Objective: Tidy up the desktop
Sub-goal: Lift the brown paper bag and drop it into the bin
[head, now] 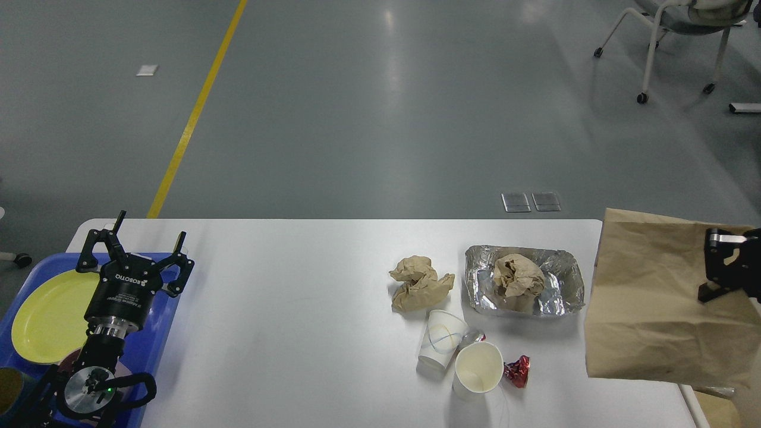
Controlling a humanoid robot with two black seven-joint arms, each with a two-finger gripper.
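Observation:
The white desktop (285, 297) carries litter on its right half: a crumpled brown paper (421, 283), a foil tray (562, 279) holding another crumpled paper (517, 274), a paper cup on its side (441, 339), an upright paper cup (477, 368) and a red foil wrapper (516, 371). At the right edge, my right gripper (722, 264) is shut on a large brown paper bag (648, 309), which hangs in the air over the table's right end. My left gripper (142, 238) stands open and empty above the blue tray (156, 333).
A yellow plate (47, 318) lies in the blue tray at the far left. The beige bin (713, 411) beside the table's right end is mostly hidden behind the bag. A wheeled chair (672, 35) stands far back on the grey floor.

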